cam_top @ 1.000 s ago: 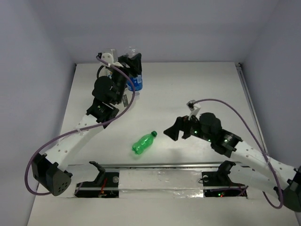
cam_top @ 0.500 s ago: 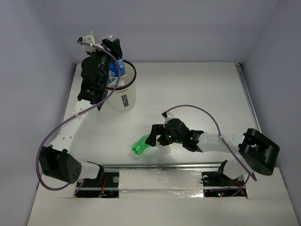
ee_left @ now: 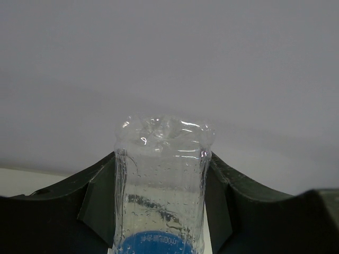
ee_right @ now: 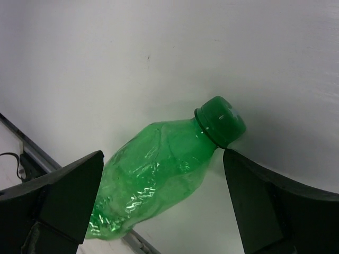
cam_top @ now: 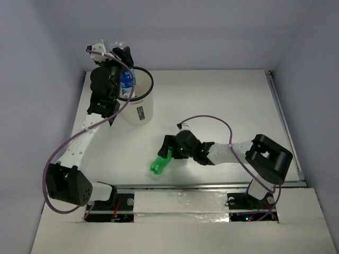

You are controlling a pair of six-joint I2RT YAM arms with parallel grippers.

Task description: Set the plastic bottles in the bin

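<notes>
My left gripper [cam_top: 125,63] is shut on a clear bottle with a blue label [cam_top: 126,80] and holds it over the left rim of the white bin [cam_top: 142,111]. In the left wrist view the bottle [ee_left: 161,185] stands between both fingers [ee_left: 95,203], its bottom end up. The all-green bottle [cam_top: 158,163] lies on the table near the front rail. My right gripper [cam_top: 166,152] is open and straddles it; in the right wrist view the green bottle [ee_right: 159,169] lies between the two fingers [ee_right: 69,190], its cap beside the right finger. No other bottles show.
A metal rail [cam_top: 212,186] runs along the table's front edge just below the green bottle. The back wall stands close behind the bin. A purple cable [cam_top: 212,119] loops above the right arm.
The right gripper has moved left and down over the green bottle, which shifted a little toward the rail. The left gripper carried the clear bottle from beside the bin to over its left rim.
</notes>
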